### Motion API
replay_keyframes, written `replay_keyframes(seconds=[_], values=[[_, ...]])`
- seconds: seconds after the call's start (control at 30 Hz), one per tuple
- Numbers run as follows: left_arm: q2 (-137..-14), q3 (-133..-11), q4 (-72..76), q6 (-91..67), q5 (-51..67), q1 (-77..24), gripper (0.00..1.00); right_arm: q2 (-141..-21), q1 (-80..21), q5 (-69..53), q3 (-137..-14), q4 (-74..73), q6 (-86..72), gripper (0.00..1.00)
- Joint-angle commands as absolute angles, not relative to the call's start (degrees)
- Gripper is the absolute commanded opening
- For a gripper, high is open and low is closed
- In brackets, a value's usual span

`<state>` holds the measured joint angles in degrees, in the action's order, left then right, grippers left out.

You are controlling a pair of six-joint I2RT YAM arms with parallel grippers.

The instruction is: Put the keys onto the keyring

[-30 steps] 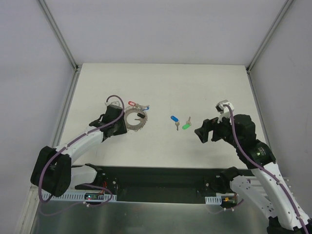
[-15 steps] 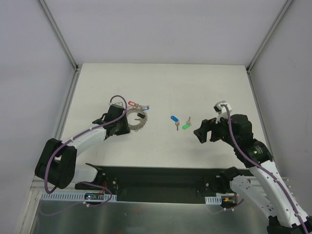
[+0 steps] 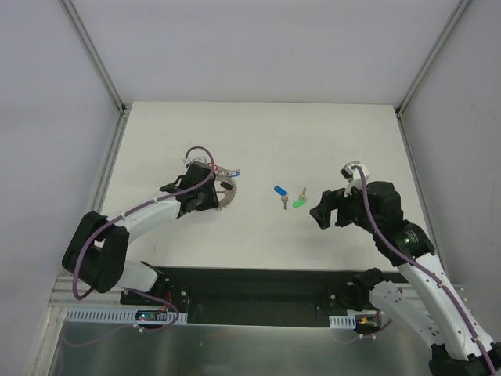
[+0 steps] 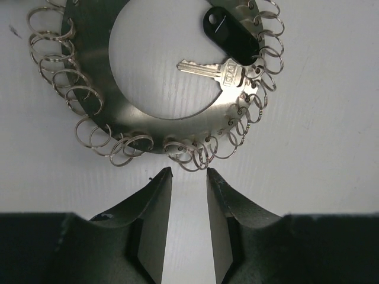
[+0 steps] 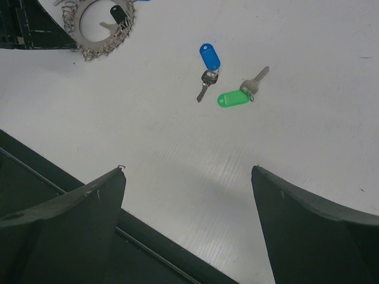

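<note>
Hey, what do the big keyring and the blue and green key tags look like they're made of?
The keyring looks like flat sheet metal: dull silvery-grey with soft reflections, fringed with thin, shiny wire loops. The blue tag and green tag look like smooth plastic, judging by their saturated, even colour and slight gloss, though that is not certain.

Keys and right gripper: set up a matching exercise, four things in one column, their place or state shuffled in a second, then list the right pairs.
Column one
1. blue-tagged key
2. green-tagged key
3. black-tagged key
4. right gripper

Column two
A. wide open, holding nothing
B. at the keyring's rim, blade across its hole
C. loose on the table, closer to the keyring
D. loose on the table, closer to the right gripper

Pairs: 1-C, 2-D, 3-B, 4-A
</note>
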<state>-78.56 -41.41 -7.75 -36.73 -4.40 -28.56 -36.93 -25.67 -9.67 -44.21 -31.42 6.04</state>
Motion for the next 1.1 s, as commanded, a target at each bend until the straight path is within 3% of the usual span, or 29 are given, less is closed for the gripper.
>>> replay_keyframes(seconds=[0.0,0.57,1.07], values=[[-80.3,-45.1,-7.7,-37.4,-9.7,-29.5,0.30,-37.0,-26.2,-9.0,-44.1,-28.8,4.8,0.90],[-89.7,-50.4,-8.9,-32.2,-14.9,-32.9,0.28,-37.0,-26.9,-8.3,-43.2,-29.2,4.4,0.91],[-89.9,-51.8,-13.2,-31.2,-18.2,-37.3,0.29,-37.0,-27.2,-8.4,-42.9,-29.7,4.8,0.91]])
